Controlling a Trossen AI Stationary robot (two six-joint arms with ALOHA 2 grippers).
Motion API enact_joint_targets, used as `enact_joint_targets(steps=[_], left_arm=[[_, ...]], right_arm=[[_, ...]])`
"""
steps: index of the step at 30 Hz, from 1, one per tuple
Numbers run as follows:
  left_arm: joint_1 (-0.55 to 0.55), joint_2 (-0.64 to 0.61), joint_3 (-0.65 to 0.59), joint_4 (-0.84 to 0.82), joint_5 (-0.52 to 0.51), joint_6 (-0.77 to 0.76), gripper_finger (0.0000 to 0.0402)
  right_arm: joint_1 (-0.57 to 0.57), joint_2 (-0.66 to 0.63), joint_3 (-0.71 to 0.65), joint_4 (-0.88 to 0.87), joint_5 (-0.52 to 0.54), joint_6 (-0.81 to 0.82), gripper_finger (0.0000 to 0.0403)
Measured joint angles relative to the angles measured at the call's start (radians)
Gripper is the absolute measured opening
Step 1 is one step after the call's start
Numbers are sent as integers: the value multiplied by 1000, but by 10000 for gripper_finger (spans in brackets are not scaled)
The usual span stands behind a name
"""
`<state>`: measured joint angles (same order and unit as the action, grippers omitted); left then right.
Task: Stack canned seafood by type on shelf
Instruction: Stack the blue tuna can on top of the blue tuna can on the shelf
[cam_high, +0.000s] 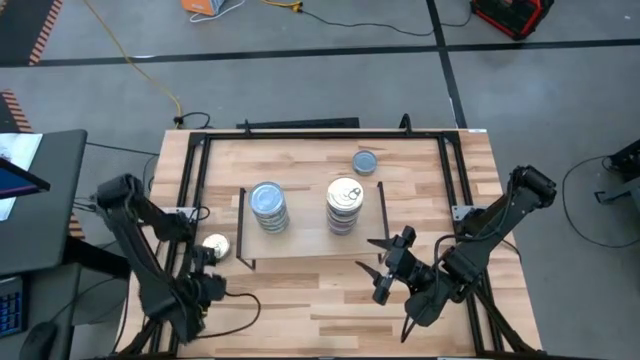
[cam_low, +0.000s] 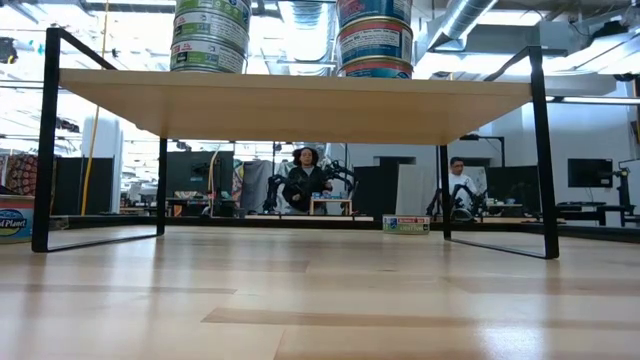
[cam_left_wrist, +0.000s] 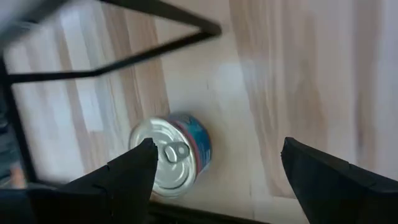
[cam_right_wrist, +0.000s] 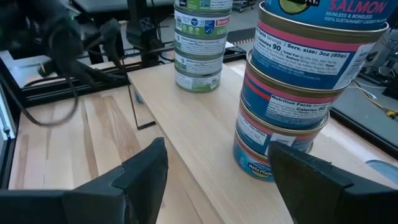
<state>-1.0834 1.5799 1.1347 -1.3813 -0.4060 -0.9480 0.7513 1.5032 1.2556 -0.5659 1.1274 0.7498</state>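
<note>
The shelf (cam_high: 310, 238) carries two stacks of canned seafood: tins with blue-grey lids (cam_high: 268, 205) and tins with silver-gold pull-tab lids (cam_high: 345, 202). One loose pull-tab tin (cam_left_wrist: 171, 155) stands on the table left of the shelf. My left gripper (cam_left_wrist: 214, 158) hangs open above this tin, which shows close to one finger (cam_left_wrist: 134, 174). A loose blue-grey tin (cam_high: 365, 161) stands on the table beyond the shelf. My right gripper (cam_right_wrist: 217, 168) is open at the shelf's near right edge, facing the salmon stack (cam_right_wrist: 292, 93) without touching it.
The shelf's black wire legs (cam_left_wrist: 112, 59) run close beside the loose pull-tab tin. A black frame (cam_high: 200, 150) borders the tabletop's far and side edges. Bare wood (cam_high: 300, 300) lies between the shelf and the table's near edge. People sit in the room behind (cam_low: 305, 185).
</note>
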Motion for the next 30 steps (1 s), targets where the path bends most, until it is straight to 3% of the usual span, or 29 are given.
enact_joint_targets(steps=[5,9,22,30], left_arm=[[8,155,-2,-7,32,2,327],[15,202,-44,18,32,-2,322],[27,74,-224,100,39,-117,229],[27,74,-305,186,53,-44,180]], right_arm=[[0,0,0,1,0,-2,301],[0,0,0,11,0,-22,301],[0,1,0,92,-1,-104,301],[0,2,0,92,-1,-106,301]])
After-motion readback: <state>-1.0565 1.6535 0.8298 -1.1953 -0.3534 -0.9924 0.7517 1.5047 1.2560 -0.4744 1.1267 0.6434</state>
